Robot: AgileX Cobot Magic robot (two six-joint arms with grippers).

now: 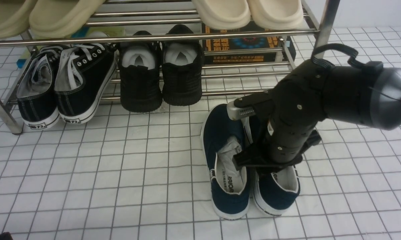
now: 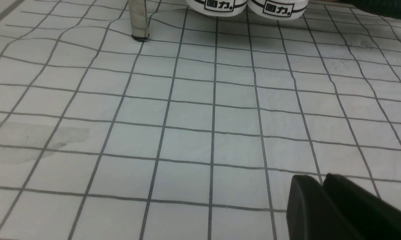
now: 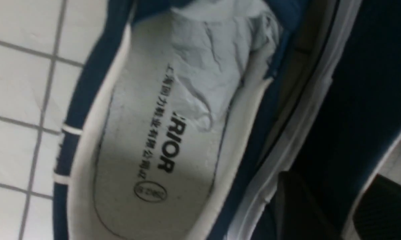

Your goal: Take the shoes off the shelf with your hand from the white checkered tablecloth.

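The two navy-blue shoes stand side by side on the white checkered tablecloth [image 1: 103,166], in front of the chrome shelf [image 1: 187,33]. The left shoe [image 1: 225,166] shows its white insole and paper stuffing [image 3: 147,133]. My right gripper [image 1: 270,170] reaches down into the right shoe [image 1: 277,195]. Its fingers [image 3: 300,206] stand apart on either side of that shoe's inner side wall [image 3: 360,100], so the right gripper [image 3: 340,206] is open. My left gripper [image 2: 322,181] is shut and empty, low over bare cloth.
Black lace-up sneakers [image 1: 67,83] and an all-black pair [image 1: 160,76] sit on the shelf's lower tier, with a dark box [image 1: 243,46] behind. Beige slippers [image 1: 247,11] lie on the tier above. A shelf leg [image 2: 138,20] stands on the cloth ahead of the left gripper.
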